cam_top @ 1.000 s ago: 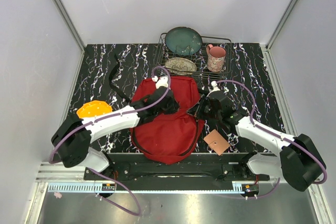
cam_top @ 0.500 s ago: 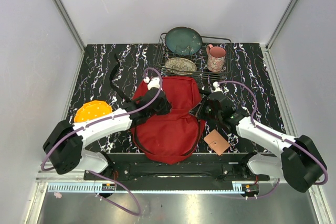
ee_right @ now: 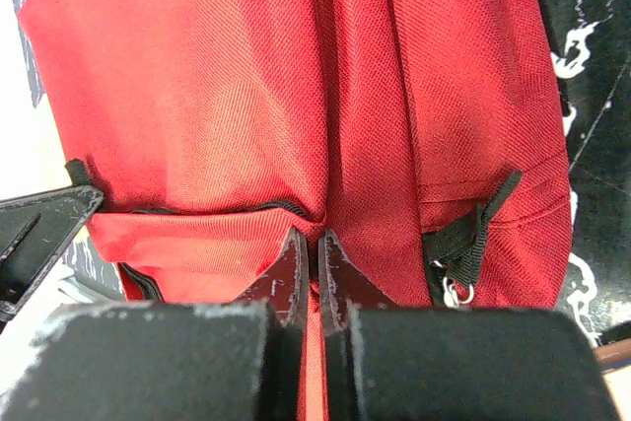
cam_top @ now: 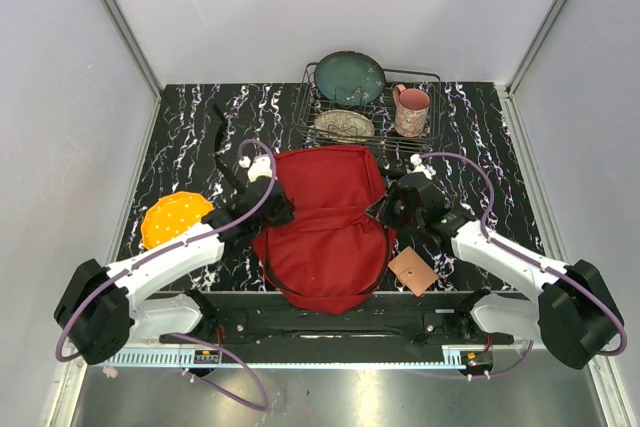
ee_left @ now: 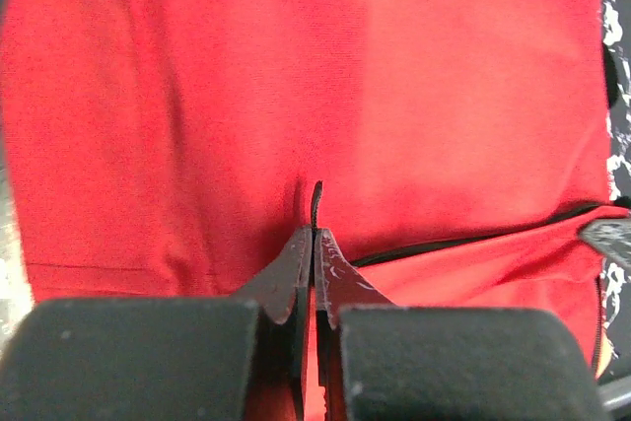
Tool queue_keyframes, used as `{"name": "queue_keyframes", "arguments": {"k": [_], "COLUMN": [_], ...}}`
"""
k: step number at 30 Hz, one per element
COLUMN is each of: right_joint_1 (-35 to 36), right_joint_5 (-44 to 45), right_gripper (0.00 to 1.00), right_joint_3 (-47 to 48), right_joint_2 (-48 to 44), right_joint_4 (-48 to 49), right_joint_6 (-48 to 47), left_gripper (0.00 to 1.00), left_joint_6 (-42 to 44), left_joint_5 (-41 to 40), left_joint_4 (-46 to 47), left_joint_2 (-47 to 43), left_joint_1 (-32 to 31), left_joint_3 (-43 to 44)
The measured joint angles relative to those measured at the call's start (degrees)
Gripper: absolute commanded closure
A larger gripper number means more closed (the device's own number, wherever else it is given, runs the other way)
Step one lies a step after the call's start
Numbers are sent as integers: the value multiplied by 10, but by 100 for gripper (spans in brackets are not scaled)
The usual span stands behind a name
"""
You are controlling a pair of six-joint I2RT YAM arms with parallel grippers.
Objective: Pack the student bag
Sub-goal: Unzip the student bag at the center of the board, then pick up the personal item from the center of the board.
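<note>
**Ana:** Where does the student bag (cam_top: pixel 325 232) lie?

**Ben:** Flat in the middle of the counter (cam_top: pixel 180 137), with the dish rack (cam_top: pixel 432 75) at its 12 o'clock.

**Ana:** And the arms?

**Ben:** One is on each side. The left hand (cam_top: pixel 270 209) sits at the bag's 9 o'clock edge and the right hand (cam_top: pixel 393 209) at its 3 o'clock edge.

**Ana:** Are they gripping?

**Ben:** Both have their fingers pressed together. In the left wrist view the tips pinch a thin black tab (ee_left: pixel 316 194) by the zipper line (ee_left: pixel 444 242) (most likely a zipper pull, though it is too slim to be sure). The right hand nips a fold of the bag's red cloth, and the fabric puckers toward its tips.

**Ana:** Why hold both sides?

**Ben:** Probably one anchors the soft cloth while the other draws the zipper, so the bag doesn't slide and its mouth can open.

**Ana:** What is there to pack?

**Ben:** An orange disc (cam_top: pixel 177 217) lies at the bag's 9 o'clock, beyond the left arm. A tan square (cam_top: pixel 412 269) lies at its 4 o'clock. Both are outside the bag, so the packing seems hardly begun.
</note>
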Motion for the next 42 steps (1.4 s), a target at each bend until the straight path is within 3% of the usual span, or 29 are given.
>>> {"name": "queue_keyframes", "arguments": {"k": [7, 14, 17, 19, 20, 21, 23, 24, 25, 26, 27, 29, 32, 36, 42], "right_joint_1": [-20, -21, -22, -24, -26, -29, -34, -36, -38, -38, -38, -38, -41, -43, -45], "right_joint_5": [-7, -30, -34, -35, -35, -34, -30, -29, -28, -28, -27, -24, -7, 28, 101], "right_gripper": [100, 100, 100, 100, 100, 100, 99, 97, 86, 78, 73, 52, 33, 22, 14], "right_joint_3": [16, 24, 26, 26, 26, 26, 26, 26, 26, 26, 26, 26, 26, 26, 47], "right_joint_2": [4, 23, 24, 24, 24, 24, 24, 24, 23, 23, 23, 23, 21, 1, -51], "right_joint_4": [-22, -18, -18, -19, -20, -22, -23, -24, -24, -24, -24, -24, -29, -50, -114], "right_joint_6": [-16, -21, -24, -29, -31, -32, -35, -36, -36, -36, -37, -36, -33, -31, -30], "left_gripper": [100, 99, 85, 70, 61, 40, 23, 17, 7, 3, 2, 1, 1, 1, 1], "left_joint_6": [-11, -28, -28, -19, -12, -5, 8, 12, 17, 20, 25, 29, 36, 47, 69], "left_joint_5": [-17, -17, -14, -13, -13, -13, -12, -12, -12, -11, -10, -6, -3, -1, 20], "left_joint_4": [-75, -85, -81, -80, -82, -84, -99, -106, -111, -118, -122, -130, -152, -181, -212], "left_joint_2": [-49, -85, -85, -87, -89, -91, -98, -102, -108, -116, -125, -142, -160, -171, -173], "left_joint_1": [42, 50, 52, 55, 58, 62, 67, 69, 70, 70, 70, 70, 70, 70, 70], "left_joint_3": [-12, -27, -33, -39, -42, -45, -47, -47, -47, -47, -47, -47, -34, -10, 34]}}
